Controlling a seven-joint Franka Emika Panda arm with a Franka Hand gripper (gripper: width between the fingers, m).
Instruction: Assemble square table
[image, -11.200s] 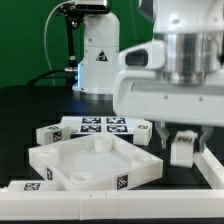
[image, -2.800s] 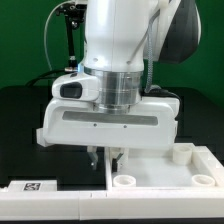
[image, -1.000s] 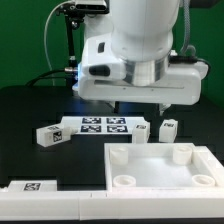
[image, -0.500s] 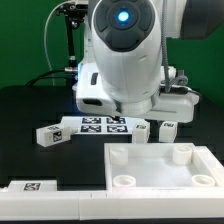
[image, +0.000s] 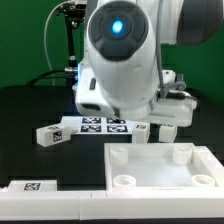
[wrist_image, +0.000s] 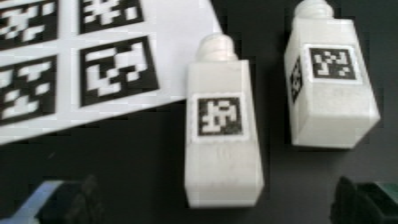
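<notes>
Evidently the step in hand is fetching a leg, since the tabletop's sockets look empty. In the exterior view, going left to right, a stray leg (image: 45, 135) lies on the black table (image: 25, 115). The marker board (image: 100, 125) sits at its three o'clock, and the tabletop (image: 160, 170) lies at about five o'clock from the board. The arm (image: 120, 50) fills the middle and hides its own hand.

Only the wrist view shows the hand (wrist_image: 214, 200): it is spread wide and holds nothing, its dark fingertips (wrist_image: 63, 200) either side of the middle leg (wrist_image: 217, 120). That leg lies flat beside the board, with the outer leg (wrist_image: 329, 90) just beside it and apart from it.

I judge the next move is to descend, straddle the middle leg and close on its sides without nudging the outer leg.
</notes>
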